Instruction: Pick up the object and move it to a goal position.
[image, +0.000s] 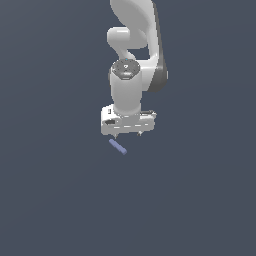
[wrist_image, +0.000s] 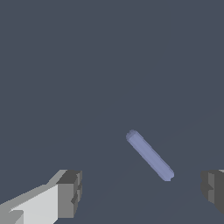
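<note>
Plain dark worktop (image: 55, 200); claw (image: 127, 135) spread wide, just above periwinkle-blue stick (image: 118, 146), which lies flat, ungrasped. Grasp and move probably remain.

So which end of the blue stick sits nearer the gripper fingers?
In the wrist view, the end of the blue stick nearest the dark right-hand finger pad; the other end points away. The open gripper isn't touching it.

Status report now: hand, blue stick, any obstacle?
Hand open, empty, above the floor. Blue stick lying free, just below the hand. Nothing in the way.
</note>
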